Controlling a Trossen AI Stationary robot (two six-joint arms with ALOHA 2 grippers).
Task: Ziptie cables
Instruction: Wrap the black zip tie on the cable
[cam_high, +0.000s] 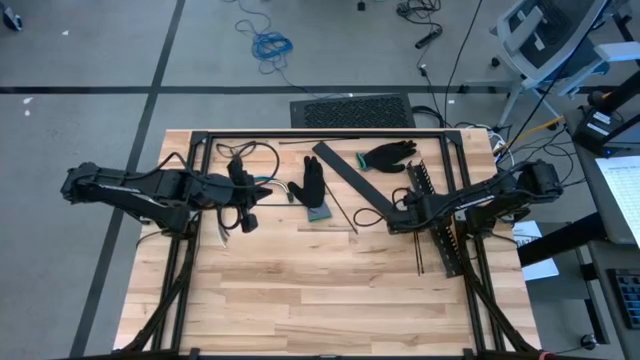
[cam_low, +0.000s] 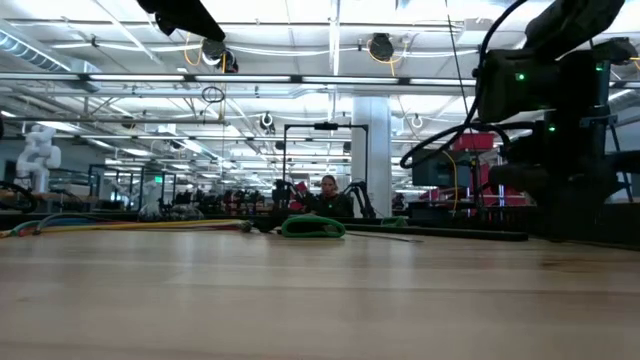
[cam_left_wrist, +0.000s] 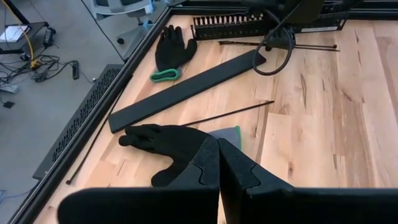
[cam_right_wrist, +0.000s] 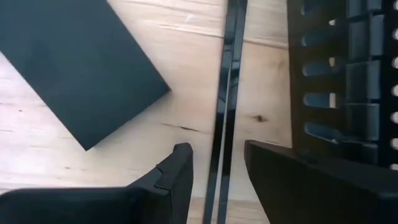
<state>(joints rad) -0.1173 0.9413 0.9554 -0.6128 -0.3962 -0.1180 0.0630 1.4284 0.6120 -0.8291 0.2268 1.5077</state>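
High view: overhead, straight down on the whole bench (cam_high: 330, 290). Low view: at bench-top height, level, facing the room behind. Left wrist view: oblique, takes in the flat black strip (cam_left_wrist: 186, 90). Right wrist view: very close, same strip's end (cam_right_wrist: 74, 68).

Two dark, jointed robot arms are showing black cables looping along their segments. The left gripper (cam_left_wrist: 219, 180) is showing blocky matte-black fingers with stepped notches; the right gripper (cam_right_wrist: 217, 180) is showing similar angular black fingers.
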